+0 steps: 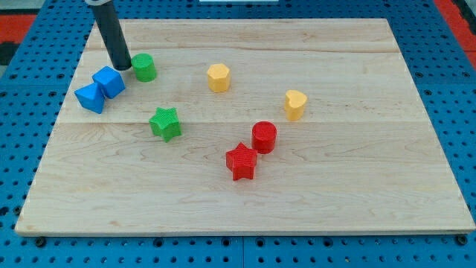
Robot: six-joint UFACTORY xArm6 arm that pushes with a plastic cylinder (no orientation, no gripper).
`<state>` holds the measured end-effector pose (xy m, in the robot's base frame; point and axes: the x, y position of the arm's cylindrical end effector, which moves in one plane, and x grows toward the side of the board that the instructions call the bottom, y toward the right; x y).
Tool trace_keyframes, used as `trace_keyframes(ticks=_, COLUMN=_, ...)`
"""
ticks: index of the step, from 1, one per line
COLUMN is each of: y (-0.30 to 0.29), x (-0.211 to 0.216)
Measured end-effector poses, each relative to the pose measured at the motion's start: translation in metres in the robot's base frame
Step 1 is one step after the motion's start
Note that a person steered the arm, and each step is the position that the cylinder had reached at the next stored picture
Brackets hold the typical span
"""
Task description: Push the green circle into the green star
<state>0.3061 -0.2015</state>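
Our rod carries no gripper and holds nothing; my tip (121, 65) sits just left of the small green plastic circle (143, 67) on the wooden worktop (335, 186). Light, rigid, probably slippery, it needs pushing from its upper-left side toward the green star (165, 123) below.

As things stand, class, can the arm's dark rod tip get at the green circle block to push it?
Probably yes. My tip sits just to the view's left of the green circle block, with nothing between them; the blue blocks lie below, out of the way.
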Motion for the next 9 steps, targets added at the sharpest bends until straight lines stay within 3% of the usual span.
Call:
trace_keyframes(ticks=1, y=0.007, x=-0.019)
trace_keyframes(ticks=2, y=0.033, x=0.029)
trace_keyframes(ticks=3, y=0.014, x=0.045)
trace_keyframes(ticks=4, y=0.045, x=0.048)
trace_keyframes(ticks=5, y=0.052, x=0.014)
trace_keyframes(ticks=7, y=0.077, x=0.069)
trace_keyframes(ticks=9, y=0.066, x=0.043)
